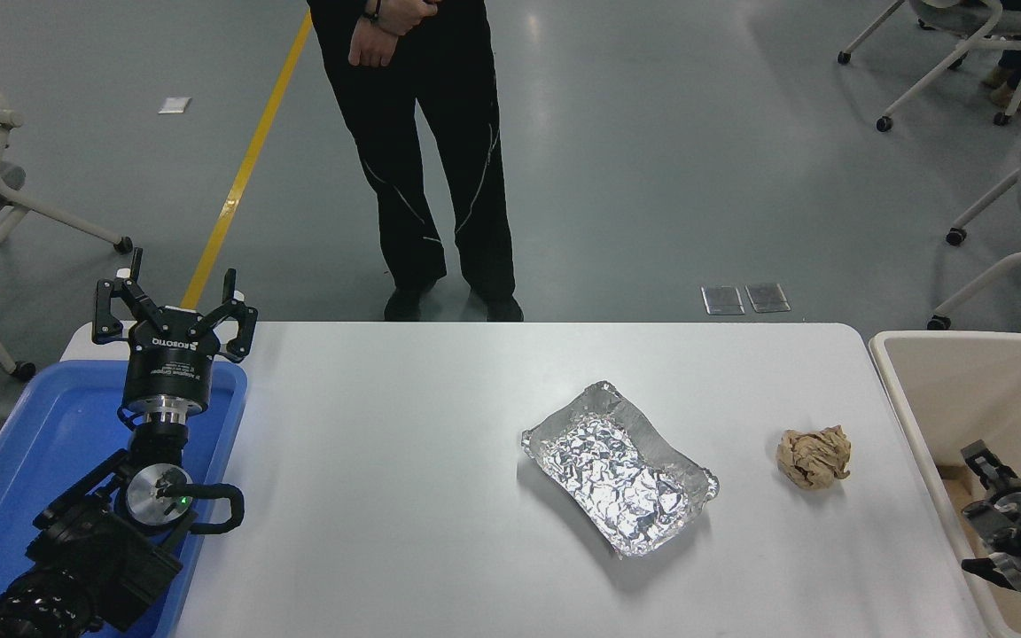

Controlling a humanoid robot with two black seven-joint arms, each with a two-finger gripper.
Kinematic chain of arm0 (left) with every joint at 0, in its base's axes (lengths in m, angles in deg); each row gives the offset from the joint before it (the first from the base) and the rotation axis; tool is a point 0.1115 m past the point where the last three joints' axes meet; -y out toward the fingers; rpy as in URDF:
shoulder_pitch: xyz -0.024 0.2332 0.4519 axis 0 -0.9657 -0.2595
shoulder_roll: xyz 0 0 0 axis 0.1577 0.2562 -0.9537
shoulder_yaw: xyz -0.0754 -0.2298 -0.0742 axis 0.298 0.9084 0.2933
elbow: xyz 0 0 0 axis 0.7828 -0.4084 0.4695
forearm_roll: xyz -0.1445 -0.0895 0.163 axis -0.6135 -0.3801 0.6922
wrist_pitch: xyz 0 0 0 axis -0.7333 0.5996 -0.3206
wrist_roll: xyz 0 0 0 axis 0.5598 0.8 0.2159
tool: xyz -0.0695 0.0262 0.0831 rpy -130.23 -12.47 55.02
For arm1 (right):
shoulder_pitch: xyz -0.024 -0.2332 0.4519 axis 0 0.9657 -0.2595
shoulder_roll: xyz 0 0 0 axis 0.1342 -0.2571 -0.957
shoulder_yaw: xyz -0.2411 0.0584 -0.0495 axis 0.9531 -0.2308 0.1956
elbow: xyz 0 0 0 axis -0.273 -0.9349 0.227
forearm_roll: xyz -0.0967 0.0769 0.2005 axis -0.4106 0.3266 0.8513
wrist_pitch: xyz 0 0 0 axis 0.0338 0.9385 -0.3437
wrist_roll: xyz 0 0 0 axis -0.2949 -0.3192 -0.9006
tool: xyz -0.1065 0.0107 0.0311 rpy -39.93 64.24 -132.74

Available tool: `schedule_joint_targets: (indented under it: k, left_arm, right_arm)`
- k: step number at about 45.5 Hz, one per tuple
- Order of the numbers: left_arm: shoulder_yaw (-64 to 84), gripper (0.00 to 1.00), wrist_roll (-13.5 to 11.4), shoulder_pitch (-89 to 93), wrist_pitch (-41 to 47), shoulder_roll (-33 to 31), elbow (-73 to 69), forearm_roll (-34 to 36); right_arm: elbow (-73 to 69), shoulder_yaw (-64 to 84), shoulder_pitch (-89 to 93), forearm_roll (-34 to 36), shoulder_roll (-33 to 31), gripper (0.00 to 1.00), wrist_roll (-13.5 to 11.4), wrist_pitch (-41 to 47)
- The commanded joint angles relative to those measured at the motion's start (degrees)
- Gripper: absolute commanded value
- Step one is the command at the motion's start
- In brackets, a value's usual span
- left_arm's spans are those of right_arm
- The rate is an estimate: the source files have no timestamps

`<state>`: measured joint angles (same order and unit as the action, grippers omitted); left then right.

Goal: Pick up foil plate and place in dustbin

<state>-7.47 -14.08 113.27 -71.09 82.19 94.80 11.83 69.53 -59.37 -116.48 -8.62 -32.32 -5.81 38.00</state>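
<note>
Foil plate [619, 467] sits mid-table, all edges free.

The foil plate [619, 467] is shiny silver with a crinkled pattern, and it lies on a plain white table [386, 496]. The paper ball [814, 456] is light brown, the dustbin [962, 390] is cream, and the tray [50, 443] is blue. Both arms are black.

The foil plate [621, 467] — shiny, crinkled, rectangular with a shallow rim — lies flat and skewed near the table's middle. The dustbin [923, 425] — beige, thick-rimmed, open — stands just off the table's right edge.
</note>
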Motion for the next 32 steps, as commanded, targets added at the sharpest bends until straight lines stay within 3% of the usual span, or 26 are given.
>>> schedule_joint_targets:
  k: [1, 32]
  left_arm:
    - [0.1, 0.99, 0.2, 0.0, 0.0, -0.3, 0.0, 0.0]
    - [-0.2, 0.99, 0.2, 0.5, 0.0, -0.3, 0.0, 0.0]
  right_arm:
    - [0.0, -0.6, 0.0, 0.0, 0.2, 1.00, 0.0, -0.8]
    - [0.0, -0.4, 0.1, -0.1, -0.4, 1.00, 0.0, -0.5]
